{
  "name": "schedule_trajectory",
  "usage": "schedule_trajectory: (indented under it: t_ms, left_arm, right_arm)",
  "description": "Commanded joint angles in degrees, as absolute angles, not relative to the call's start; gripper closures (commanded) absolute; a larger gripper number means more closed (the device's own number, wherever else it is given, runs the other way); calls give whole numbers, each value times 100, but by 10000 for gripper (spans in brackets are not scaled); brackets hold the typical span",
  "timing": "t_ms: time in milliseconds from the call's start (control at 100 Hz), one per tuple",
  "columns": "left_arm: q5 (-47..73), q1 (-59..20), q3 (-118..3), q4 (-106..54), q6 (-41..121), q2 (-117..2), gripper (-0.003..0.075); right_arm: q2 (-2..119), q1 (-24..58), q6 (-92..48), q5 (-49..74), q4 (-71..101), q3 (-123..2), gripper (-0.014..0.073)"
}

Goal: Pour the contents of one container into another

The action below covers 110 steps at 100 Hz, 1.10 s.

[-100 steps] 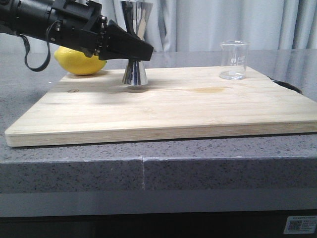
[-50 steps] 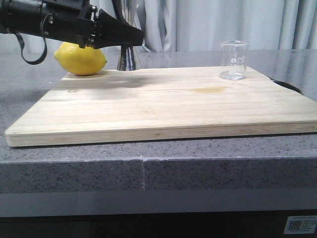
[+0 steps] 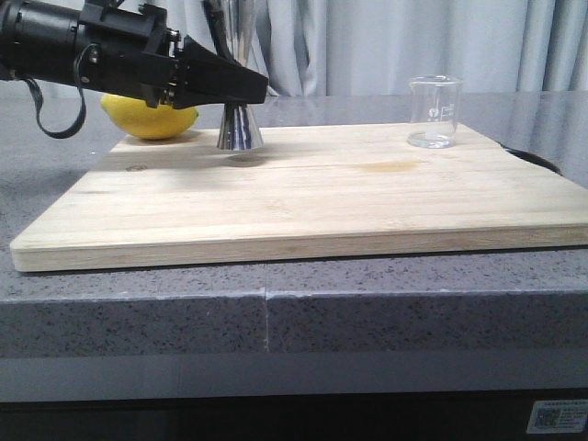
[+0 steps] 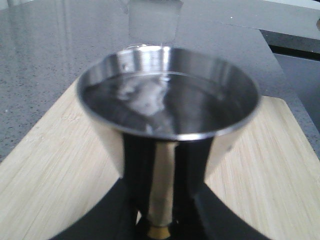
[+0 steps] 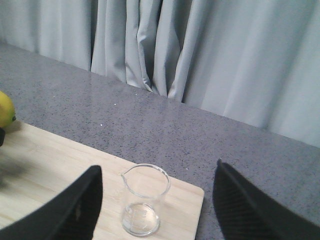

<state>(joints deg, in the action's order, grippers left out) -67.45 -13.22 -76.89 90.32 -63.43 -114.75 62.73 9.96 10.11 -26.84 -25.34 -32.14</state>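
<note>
My left gripper (image 3: 246,88) is shut on the waist of the steel jigger (image 3: 240,129), which is upright at the back left of the wooden board (image 3: 303,197). Its foot is at or just above the wood. In the left wrist view the jigger (image 4: 170,107) fills the picture, the gold band (image 4: 161,232) sits between my left gripper (image 4: 161,220) fingers, and its cup seems to hold clear liquid. The clear glass beaker (image 3: 434,112) stands at the board's back right and looks empty. My right gripper (image 5: 157,167) is open, with the beaker (image 5: 144,200) just beyond its spread fingers (image 5: 75,210), untouched.
A yellow lemon (image 3: 147,119) lies at the board's back left corner, behind the left arm. The board rests on a grey speckled counter (image 3: 276,312). A dark curved edge (image 3: 533,158) shows by the board's right rear corner. Curtains hang behind.
The left gripper lifted the jigger up and back half a second ago. It has now come down again near the board, slightly left of where it stood at first. The beaker has not moved.
</note>
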Motion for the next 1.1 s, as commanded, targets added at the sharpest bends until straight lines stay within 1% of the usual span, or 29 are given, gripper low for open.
schedule_trajectory:
  t_ms: [0, 130, 310, 1090]
  left_arm:
    - [-7796, -1417, -7814, 8442, -6318, -11099, 606]
    - [-7796, -1426, -7814, 8480, -6318, -11099, 608]
    - [-7796, -1426, -7814, 8587, -6350, -11075, 637]
    - [-7796, -1336, -7814, 8841, -6579, -10787, 637]
  right_arm:
    - [6146, 989, 999, -2996, -2494, -3333, 166]
    - [6146, 989, 999, -2996, -2494, -3333, 166]
    - [6146, 989, 999, -2986, -2494, -3333, 166]
    - [6146, 989, 999, -2904, -2494, -3333, 166]
